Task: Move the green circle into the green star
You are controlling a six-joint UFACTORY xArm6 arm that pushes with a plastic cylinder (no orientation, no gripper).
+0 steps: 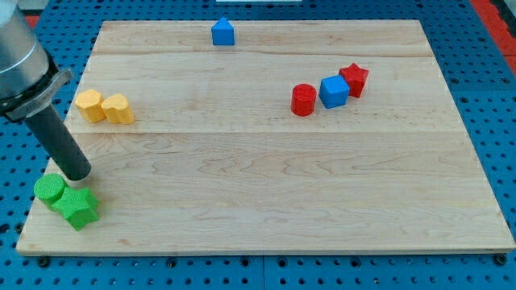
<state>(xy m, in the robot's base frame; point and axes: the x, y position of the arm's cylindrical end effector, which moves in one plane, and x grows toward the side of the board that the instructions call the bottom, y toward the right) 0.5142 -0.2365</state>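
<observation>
Camera view: my tip [78, 175] touches green circle [50, 190] beside green star [79, 208]; no pincer visible.

Single camera view, no second view to compare. Looks down at slant onto pale wooden bench [266, 161] from near side, moderately close. Bench fills almost whole frame, far edge narrower than near edge. Blue perforated metal base plate [484, 89] shows around bench on all sides. Dark rod enters beyond bench's left edge, upper part cropped.
</observation>
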